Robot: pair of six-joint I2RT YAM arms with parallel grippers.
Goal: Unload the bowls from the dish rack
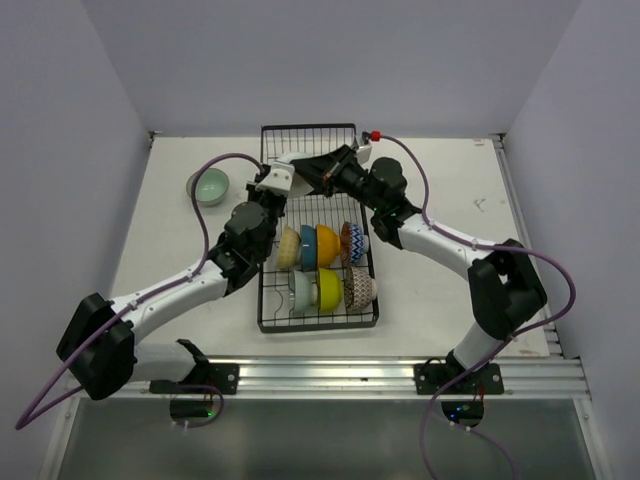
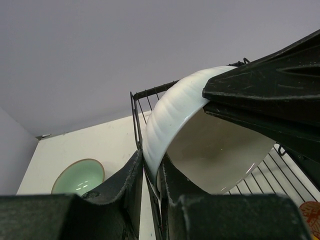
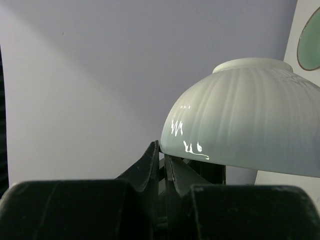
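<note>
Table (image 1: 450,200): white top, filling the middle of the top view. Dish rack (image 1: 312,138): long black wire rack running top to bottom through frame centre. Its upper section is bare wire and its lower section is loaded. Seven bowls stand on edge there in two rows. Upper row, left to right: cream bowl (image 1: 289,247), blue bowl (image 1: 308,247), orange bowl (image 1: 327,245), blue zigzag bowl (image 1: 352,242). Lower row: pale bowl (image 1: 300,290), yellow-green bowl (image 1: 328,288), brown zigzag bowl (image 1: 359,287). Both arms meet over the rack's upper-left part, on the white bowl (image 2: 175,115). It's glossy, with fine vertical ribs outside, a smooth inside and a small foot ring. It's tipped on edge; it's held clear above the wires. Left gripper (image 2: 152,172): jaws narrow, pinching the rim low in the left wrist frame, one finger inside the bowl and one outside. Right gripper (image 3: 161,159): jaws nearly together, clamped on the rim at bottom centre of the right wrist frame. In the left wrist frame its black fingers grip the rim at upper right, so both grippers hold the same bowl at once. Mint green bowl (image 1: 210,186): upright on the table, brownish rim, just left of the rack's upper section.
</note>
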